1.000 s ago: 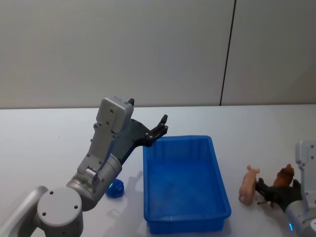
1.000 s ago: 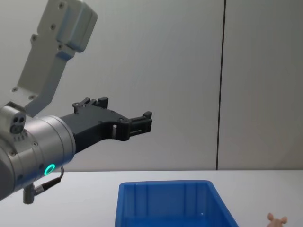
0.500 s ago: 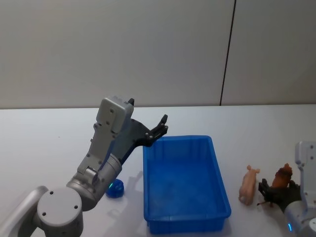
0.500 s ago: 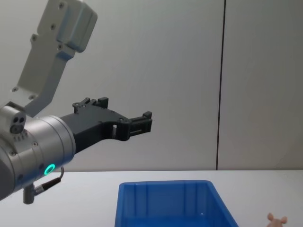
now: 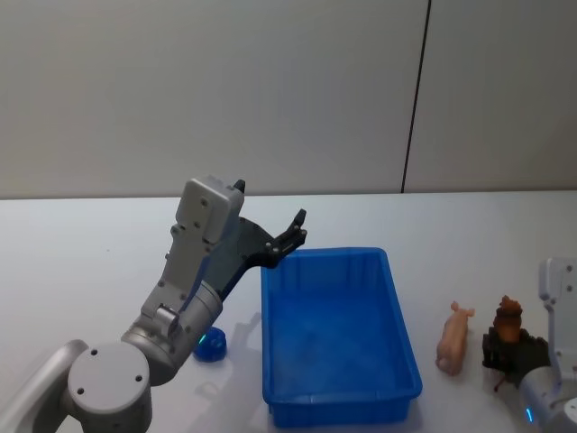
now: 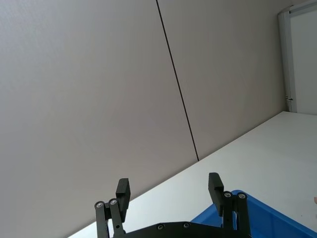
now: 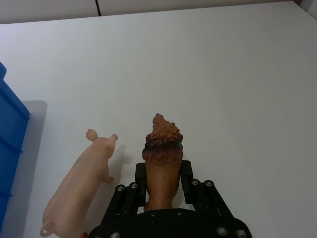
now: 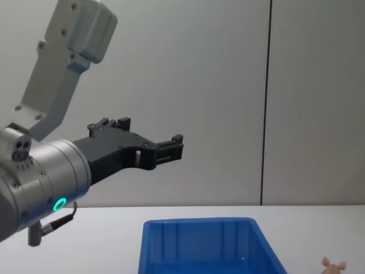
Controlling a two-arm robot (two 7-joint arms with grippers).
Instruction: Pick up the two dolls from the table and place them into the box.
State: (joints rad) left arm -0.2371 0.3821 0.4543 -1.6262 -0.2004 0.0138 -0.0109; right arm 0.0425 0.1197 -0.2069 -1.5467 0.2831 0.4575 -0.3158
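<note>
The dark brown doll [image 7: 162, 148] stands upright between the fingers of my right gripper [image 7: 163, 174], which is shut on it low over the table [image 5: 81, 253] at the near right. From the head view this brown doll [image 5: 508, 317] and right gripper [image 5: 503, 347] lie right of the box [image 5: 397, 316]. The pale pink doll [image 5: 453, 337] lies on the table between them, also visible as the pink doll [image 7: 81, 182] beside the gripper. My left gripper [image 5: 293, 233] hangs open and empty above the box's far left corner, and the left gripper [image 8: 174, 146] shows high above the box [image 8: 171, 251].
A small blue round object [image 5: 211, 345] sits on the table under my left arm, left of the box. The white table stretches bare behind the box and to the far right. A grey wall with a dark vertical seam [image 5: 415, 99] stands behind.
The right gripper has closed, and the brown doll in it now stands upright instead of leaning. The pink doll and the left arm have not moved.
</note>
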